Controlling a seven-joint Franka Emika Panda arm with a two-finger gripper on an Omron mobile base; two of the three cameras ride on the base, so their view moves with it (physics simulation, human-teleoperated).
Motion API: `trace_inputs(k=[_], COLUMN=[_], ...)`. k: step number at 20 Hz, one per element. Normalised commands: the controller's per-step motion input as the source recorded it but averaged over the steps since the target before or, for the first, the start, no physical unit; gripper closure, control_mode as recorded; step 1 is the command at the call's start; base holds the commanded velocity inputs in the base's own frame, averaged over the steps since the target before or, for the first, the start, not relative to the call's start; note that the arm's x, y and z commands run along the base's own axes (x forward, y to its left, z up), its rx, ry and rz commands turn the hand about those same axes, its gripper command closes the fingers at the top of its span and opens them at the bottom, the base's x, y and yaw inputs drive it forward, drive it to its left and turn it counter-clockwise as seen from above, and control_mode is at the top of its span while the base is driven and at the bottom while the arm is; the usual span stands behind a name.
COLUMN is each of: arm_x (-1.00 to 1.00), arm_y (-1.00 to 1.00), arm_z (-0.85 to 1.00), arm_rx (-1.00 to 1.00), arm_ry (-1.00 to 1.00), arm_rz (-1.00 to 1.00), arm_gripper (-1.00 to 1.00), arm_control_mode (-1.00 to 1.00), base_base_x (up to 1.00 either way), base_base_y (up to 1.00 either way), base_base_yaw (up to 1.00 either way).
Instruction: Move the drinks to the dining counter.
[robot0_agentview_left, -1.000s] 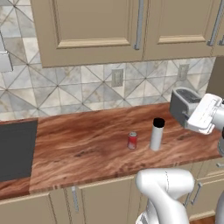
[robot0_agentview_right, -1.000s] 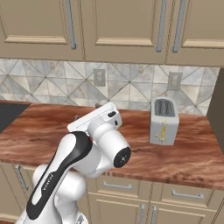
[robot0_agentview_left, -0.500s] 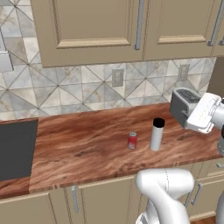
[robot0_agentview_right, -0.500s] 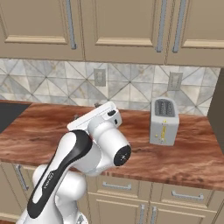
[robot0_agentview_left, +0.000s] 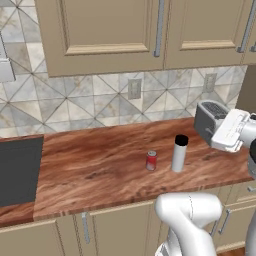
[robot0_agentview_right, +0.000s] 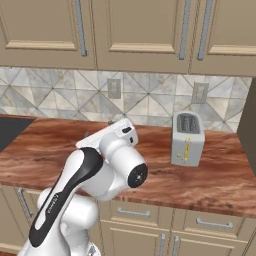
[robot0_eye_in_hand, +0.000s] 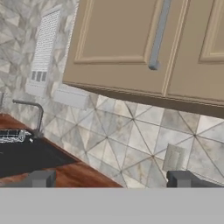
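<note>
So on the wood-grain countertop (robot0_agentview_left: 100, 170) the black sink (robot0_agentview_left: 19, 170) sits way over at 9 o'clock. Near the middle the short red can (robot0_agentview_left: 151, 160) stands upright, long axis vertical, top pointing up. Just at its 3 o'clock, the tall pale-grey cylinder (robot0_agentview_left: 179, 154) stands upright too, black cap on top. Toaster (robot0_agentview_left: 211, 120) is at 2 o'clock from that. Gripper (robot0_eye_in_hand: 109, 179) is spread wide, nothing between the fingertips (robot0_eye_in_hand: 41, 178), aimed at the tiled wall (robot0_eye_in_hand: 127, 131).

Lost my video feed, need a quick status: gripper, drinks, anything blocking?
Gripper open, empty, aimed at the backsplash. Red can and grey cylinder upright side by side on the wood counter, untouched. Toaster off to the right, nothing blocking them.
</note>
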Motion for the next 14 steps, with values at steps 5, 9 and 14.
trace_inputs(k=[5, 9, 14], arm_x=[0.00, 0.00, 0.07], arm_y=[-0.05, 0.00, 0.00], arm_z=[-0.32, -0.50, -0.66], arm_rx=[0.00, 0.00, 0.00], arm_ry=[0.29, 0.15, 0.01], arm_rz=[0.00, 0.00, 0.00], arm_gripper=[-1.00, -1.00, -1.00], arm_control_mode=[-1.00, -1.00, -1.00], base_base_x=[0.00, 0.00, 0.00], base_base_y=[0.00, 0.00, 0.00], base_base_yaw=[0.00, 0.00, 0.00])
